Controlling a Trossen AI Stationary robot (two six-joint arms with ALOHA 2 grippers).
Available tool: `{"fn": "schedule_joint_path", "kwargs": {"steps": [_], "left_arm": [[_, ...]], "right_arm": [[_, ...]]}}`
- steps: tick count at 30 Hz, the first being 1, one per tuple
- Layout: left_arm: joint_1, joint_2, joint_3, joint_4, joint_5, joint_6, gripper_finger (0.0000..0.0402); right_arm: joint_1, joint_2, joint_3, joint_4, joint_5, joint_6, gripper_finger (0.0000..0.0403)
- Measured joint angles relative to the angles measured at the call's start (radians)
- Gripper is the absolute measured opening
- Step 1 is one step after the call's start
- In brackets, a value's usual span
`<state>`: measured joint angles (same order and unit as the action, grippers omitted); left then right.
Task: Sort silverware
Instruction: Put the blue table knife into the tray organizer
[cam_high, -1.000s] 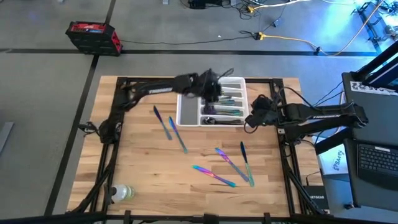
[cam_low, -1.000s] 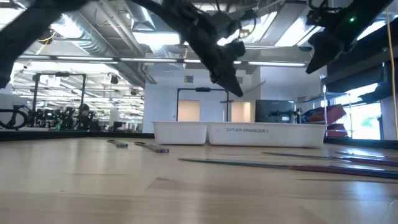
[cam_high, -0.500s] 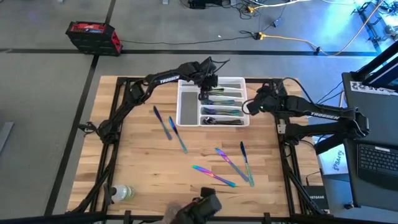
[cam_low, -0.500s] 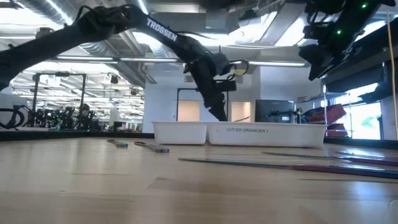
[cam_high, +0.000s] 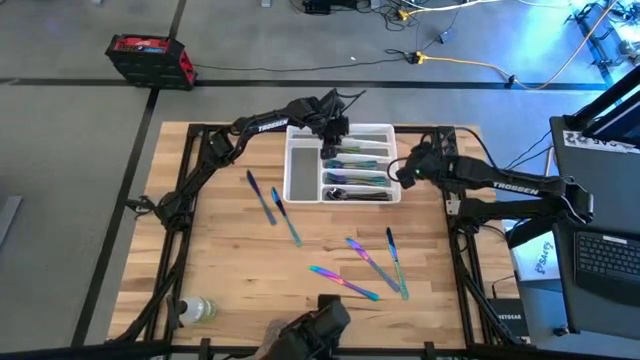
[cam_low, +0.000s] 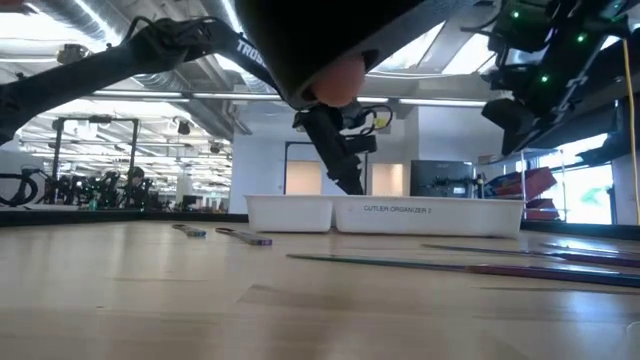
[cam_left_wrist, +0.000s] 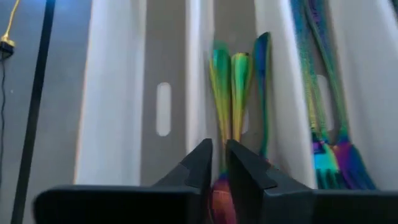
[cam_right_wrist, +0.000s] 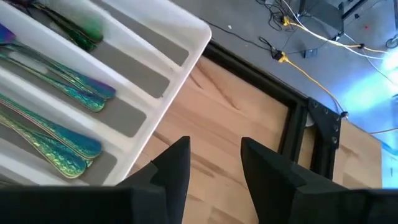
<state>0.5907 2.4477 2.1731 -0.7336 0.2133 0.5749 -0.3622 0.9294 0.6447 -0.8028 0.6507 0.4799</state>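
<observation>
Left gripper (cam_high: 332, 128) parked over the far end of the white tray (cam_high: 299, 175), upper middle of the high frame. Fingers (cam_left_wrist: 200, 163) only a sliver apart in its wrist cam, nothing visibly pinched between them, hanging right above a compartment with a few rainbow spoons (cam_left_wrist: 231, 87) lying side by side. Forks (cam_left_wrist: 326, 149) in the next slot over.

Right gripper (cam_high: 408, 170) hovering at the tray's right edge, middle right of the high frame. Fingers (cam_right_wrist: 176, 168) roughly halfway apart, holding nothing, just bare wood and the tray corner in between.

Rest of the silverware still loose on the table (cam_high: 230, 270): two pieces (cam_high: 270, 205) left of centre, just below the tray's left side, and a cluster of three lower right of centre. Several pieces already in the tray's rows (cam_high: 360, 165).

Clear bottle (cam_high: 195, 310) at the lower left corner of the table. Something dark and blurry (cam_high: 310, 330) poking in at the bottom edge, can't tell what.
</observation>
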Motion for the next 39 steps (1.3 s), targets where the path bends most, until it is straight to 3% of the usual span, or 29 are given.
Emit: {"fn": "schedule_joint_path", "kwargs": {"steps": [9, 14, 21, 25, 32, 35, 39], "left_arm": [[0.002, -0.011, 0.0, -0.068, 0.023, -0.035, 0.0101], [-0.002, -0.062, 0.0, -0.105, -0.107, 0.014, 0.0092], [-0.006, -0.122, -0.078, -0.146, -0.071, -0.131, 0.0065], [-0.077, -0.21, -0.282, -0.034, -0.139, -0.18, 0.0057], [-0.244, -0.52, -0.786, 0.43, -0.207, -0.398, 0.0048], [-0.349, -0.638, -0.999, 0.659, -0.267, -0.506, 0.0048], [-0.525, -0.731, -1.229, 0.964, -0.295, -0.614, 0.0048]], "right_arm": [[0.001, 0.0, -0.009, 0.011, -0.008, 0.009, 0.0127], [0.012, -0.003, -0.009, 0.112, 0.014, 0.008, 0.0127], [0.118, -0.003, -0.009, 0.243, 0.094, -0.043, 0.0127], [0.205, -0.003, -0.009, 0.245, 0.11, -0.043, 0.0127], [0.359, -0.003, -0.036, 0.304, 0.024, -0.021, 0.0127], [0.449, -0.003, -0.079, 0.4, 0.009, -0.002, 0.0127], [0.577, -0.002, -0.185, 0.652, -0.028, -0.017, 0.0127]]}}
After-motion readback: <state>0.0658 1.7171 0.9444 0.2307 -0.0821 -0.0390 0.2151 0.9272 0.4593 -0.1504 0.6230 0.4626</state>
